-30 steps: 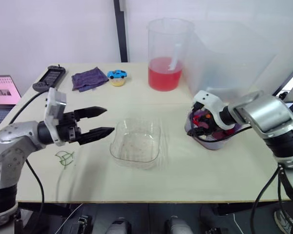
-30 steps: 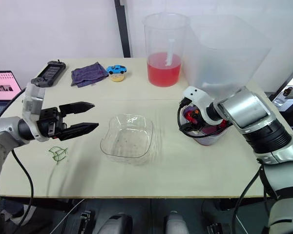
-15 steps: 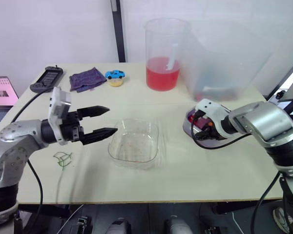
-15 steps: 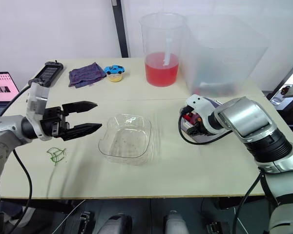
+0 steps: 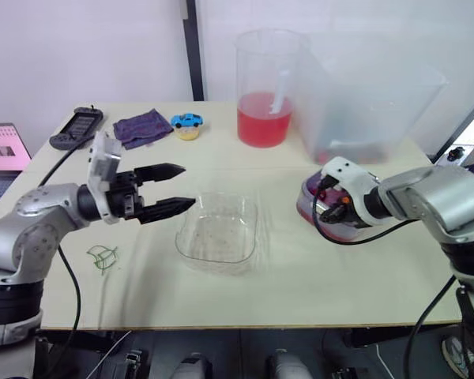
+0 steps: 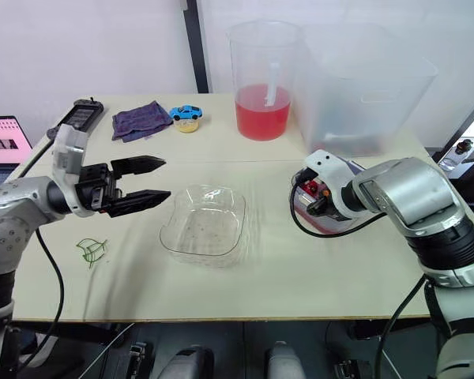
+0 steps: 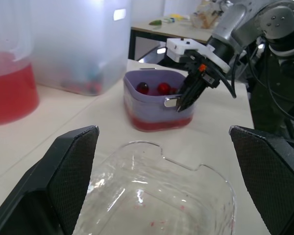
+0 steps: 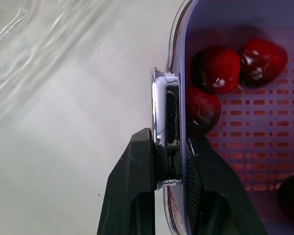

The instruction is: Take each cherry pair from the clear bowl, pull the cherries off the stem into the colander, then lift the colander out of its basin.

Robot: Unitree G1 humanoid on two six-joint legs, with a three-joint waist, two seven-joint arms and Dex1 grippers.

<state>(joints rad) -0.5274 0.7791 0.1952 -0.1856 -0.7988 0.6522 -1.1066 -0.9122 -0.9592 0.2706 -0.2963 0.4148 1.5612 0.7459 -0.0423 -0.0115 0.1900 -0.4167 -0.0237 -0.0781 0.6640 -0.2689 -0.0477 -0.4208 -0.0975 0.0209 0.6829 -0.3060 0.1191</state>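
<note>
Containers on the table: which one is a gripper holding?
The purple colander with cherries: the right gripper pinches its rim. The bowl, jug and tub stand untouched.

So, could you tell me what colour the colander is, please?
The colander is light purple, clearest in the left wrist view.

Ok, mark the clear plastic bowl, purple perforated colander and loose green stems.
Clear plastic bowl (image 6: 203,229): right eye view, bare bottom.
Purple perforated colander (image 8: 255,131): right wrist view, slotted floor.
Loose green stems (image 5: 103,258): left eye view, middle.
</note>
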